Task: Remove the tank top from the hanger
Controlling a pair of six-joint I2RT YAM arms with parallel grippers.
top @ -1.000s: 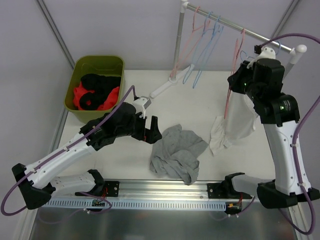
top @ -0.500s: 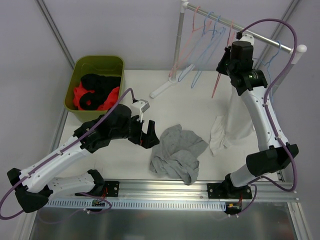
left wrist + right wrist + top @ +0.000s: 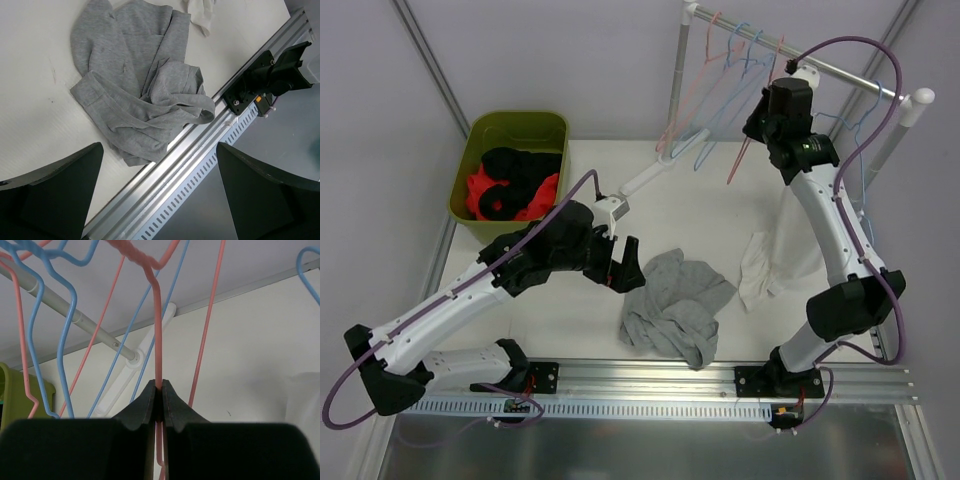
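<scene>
Left gripper (image 3: pixel 160 200) released, fingers wide, hovering above grey top (image 3: pixel 140 95) crumpled on table (image 3: pixel 30 100). White top (image 3: pixel 790 245) beyond, apart from the hanger; lying or hung, unclear. Right gripper (image 3: pixel 157 390) clenched on bare pink hanger (image 3: pixel 159 330) beside rail (image 3: pixel 47 296).

White table (image 3: pixel 720 210), crumpled grey garment (image 3: pixel 675 305), white tank top (image 3: pixel 760 270), green bin (image 3: pixel 520 130)

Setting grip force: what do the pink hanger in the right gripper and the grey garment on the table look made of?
Pink hanger: thin wire, probably plastic-coated; smooth even colour, twisted neck. Grey garment: soft matte knit, likely cotton jersey; it lies in limp folds, hems showing.
</scene>
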